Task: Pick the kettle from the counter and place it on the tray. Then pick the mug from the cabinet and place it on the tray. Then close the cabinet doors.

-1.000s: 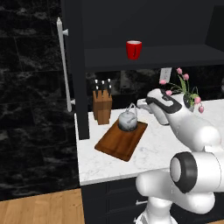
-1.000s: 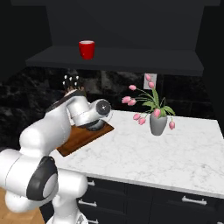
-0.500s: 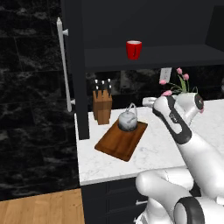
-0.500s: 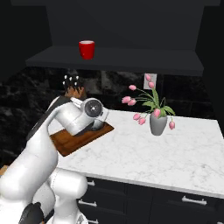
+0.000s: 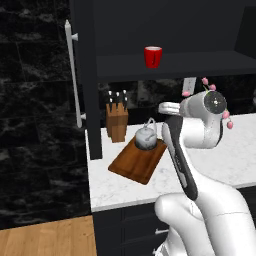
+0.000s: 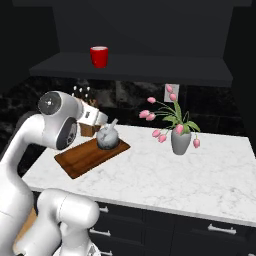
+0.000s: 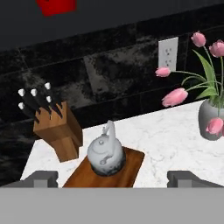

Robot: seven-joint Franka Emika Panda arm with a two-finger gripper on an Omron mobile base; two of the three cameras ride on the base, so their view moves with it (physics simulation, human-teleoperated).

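The grey kettle (image 5: 146, 138) (image 6: 108, 137) (image 7: 105, 153) stands on the reddish-brown tray (image 5: 131, 166) (image 6: 80, 157) (image 7: 133, 168), on the white counter (image 5: 235, 150) (image 6: 200, 175). My gripper (image 7: 116, 178) is open and holds nothing; it hovers a little above and to the near side of the kettle, apart from it. The red mug (image 5: 153, 56) (image 6: 99, 56) (image 7: 56, 5) sits upright on the shelf of the dark cabinet (image 5: 175, 66) (image 6: 150, 67). The left cabinet door (image 5: 87, 75) stands open, its silver bar handle (image 5: 72, 75) facing out.
A wooden knife block (image 5: 116, 122) (image 7: 59, 129) stands just left of the tray. A grey vase of pink tulips (image 6: 180, 140) (image 7: 212, 118) is on the counter to the right. A wall socket (image 7: 168, 52) is on the dark backsplash.
The arm has lifted and folded upward, carrying the open hand up and back from the kettle. Kettle, tray and mug have stayed put.
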